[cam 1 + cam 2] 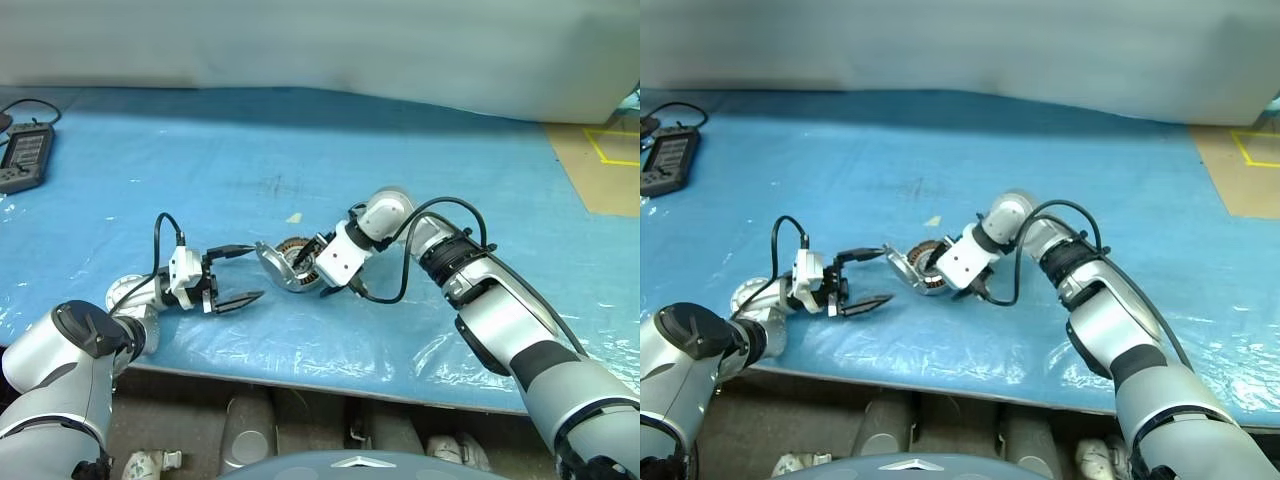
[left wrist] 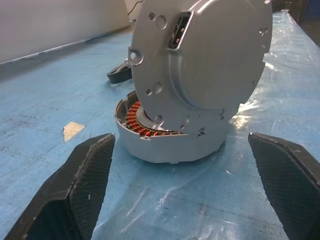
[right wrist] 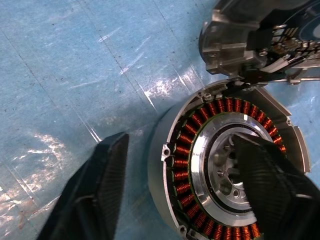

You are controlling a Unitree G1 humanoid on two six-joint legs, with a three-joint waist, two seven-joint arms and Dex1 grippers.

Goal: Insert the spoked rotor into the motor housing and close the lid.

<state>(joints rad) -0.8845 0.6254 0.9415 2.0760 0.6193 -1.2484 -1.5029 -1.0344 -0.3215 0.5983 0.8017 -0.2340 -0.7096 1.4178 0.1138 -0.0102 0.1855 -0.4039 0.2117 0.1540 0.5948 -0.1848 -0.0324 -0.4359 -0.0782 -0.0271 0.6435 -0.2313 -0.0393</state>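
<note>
The motor housing point(image 3: 165, 185), a silver cup ringed with copper windings, rests on the blue sheet in front of me. Its lid point(image 2: 210, 60) stands tilted up on the side facing my left gripper. Inside the windings sits a silver hub with a dark ring point(image 3: 222, 172), possibly the spoked rotor; a finger half hides it. My right gripper point(image 3: 180, 140) reaches down over the cup, open, one finger point(image 3: 95, 195) outside the wall and the other above the hub. Level with the lid and a short way from it, my left gripper point(image 1: 252, 272) stands open and holds nothing.
A black handheld device point(image 1: 25, 155) with a cable lies at the far left. A small tan scrap point(image 1: 293, 217) sits just behind the housing. The table's front edge point(image 1: 300, 372) runs close below the grippers. A tan board with yellow lines point(image 1: 600, 160) is at the far right.
</note>
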